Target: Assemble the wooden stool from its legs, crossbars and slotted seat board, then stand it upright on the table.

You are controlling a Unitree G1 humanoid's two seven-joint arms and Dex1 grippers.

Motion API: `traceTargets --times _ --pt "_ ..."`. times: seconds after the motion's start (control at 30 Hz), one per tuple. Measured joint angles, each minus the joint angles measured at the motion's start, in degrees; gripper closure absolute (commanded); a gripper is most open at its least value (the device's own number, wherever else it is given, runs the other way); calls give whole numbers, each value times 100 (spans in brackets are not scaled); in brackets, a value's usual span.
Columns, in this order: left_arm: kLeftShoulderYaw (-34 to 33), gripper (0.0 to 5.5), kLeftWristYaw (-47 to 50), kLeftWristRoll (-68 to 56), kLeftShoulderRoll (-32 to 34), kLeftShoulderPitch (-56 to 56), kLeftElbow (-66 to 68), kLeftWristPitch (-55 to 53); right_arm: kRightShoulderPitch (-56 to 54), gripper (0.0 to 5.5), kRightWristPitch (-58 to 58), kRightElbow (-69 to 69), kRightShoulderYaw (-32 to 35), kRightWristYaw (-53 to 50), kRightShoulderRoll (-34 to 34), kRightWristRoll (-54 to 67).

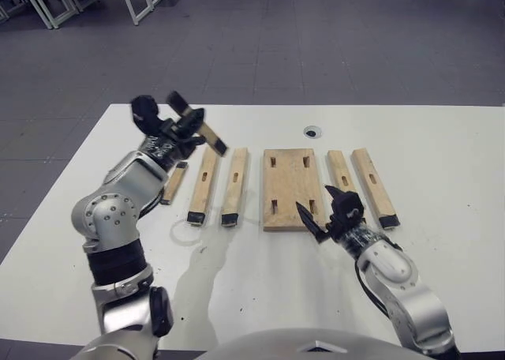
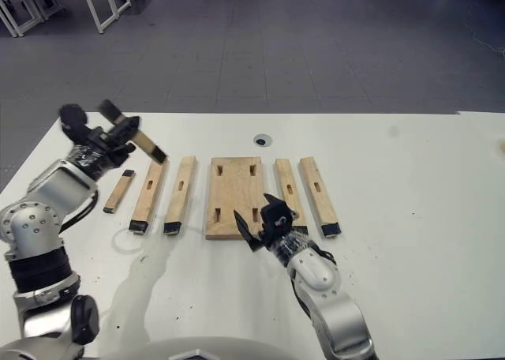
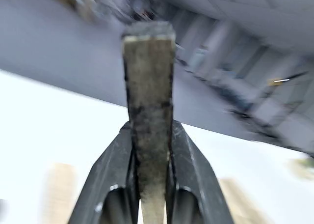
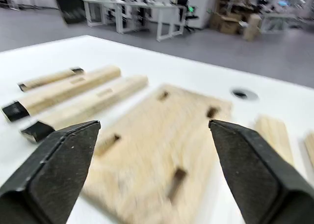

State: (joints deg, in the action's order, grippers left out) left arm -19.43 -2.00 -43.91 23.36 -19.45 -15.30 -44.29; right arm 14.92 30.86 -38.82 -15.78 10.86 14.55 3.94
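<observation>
Left tool [image 1: 187, 125] is clamping dark-tipped wooden crossbar [image 1: 211, 139] upper left, probably for slotting; right tool [image 1: 314, 198] is hovering open at slotted wooden seat board [image 1: 288, 174].

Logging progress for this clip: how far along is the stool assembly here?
Nothing is joined yet: the seat board lies flat, two legs either side, one crossbar beside them, all separate. In hand: the left end effector holds a second crossbar in the air; the right end effector is open by the board. Left: all joining, then standing it upright.
</observation>
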Motion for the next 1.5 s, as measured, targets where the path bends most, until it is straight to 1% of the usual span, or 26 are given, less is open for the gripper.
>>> traceTargets --times 0.03,0.07,0.13,0.2,0.27,0.43,0.73,0.93,1.23,1.33,1.5 --pt "287 509 9 826 229 242 -20 593 161 109 117 -228 -4 -201 18 -233" --pt "568 509 18 1425 241 412 146 1099 177 109 157 -352 -40 -351 14 -427" --pt "936 509 26 2076 93 567 719 1687 189 109 203 -431 -99 -465 -10 -608" --pt "1078 509 -50 2301 -133 589 1278 2009 185 109 247 -447 -125 -465 -28 -621" --pt "1078 509 -243 2401 -276 587 1665 2266 180 109 320 -447 -132 -452 -47 -622" --pt "1070 509 -552 2634 -322 410 2496 2805 115 109 356 -435 -116 -403 -65 -620" --pt "1081 509 -598 2675 -658 327 2218 2821 52 109 447 -400 -107 -321 -62 -619" --pt "1131 509 -599 2853 -768 430 2373 2847 52 109 551 -401 -107 -288 -59 -620" --pt "1059 509 -726 2963 -839 531 2863 3576 53 109 557 -404 -89 -248 -36 -620" --pt "989 509 -762 2882 -916 531 2855 3557 53 109 560 -404 -85 -231 -25 -620" --pt "967 509 -788 2718 -1014 476 2610 3132 53 109 568 -403 -76 -219 -18 -620"
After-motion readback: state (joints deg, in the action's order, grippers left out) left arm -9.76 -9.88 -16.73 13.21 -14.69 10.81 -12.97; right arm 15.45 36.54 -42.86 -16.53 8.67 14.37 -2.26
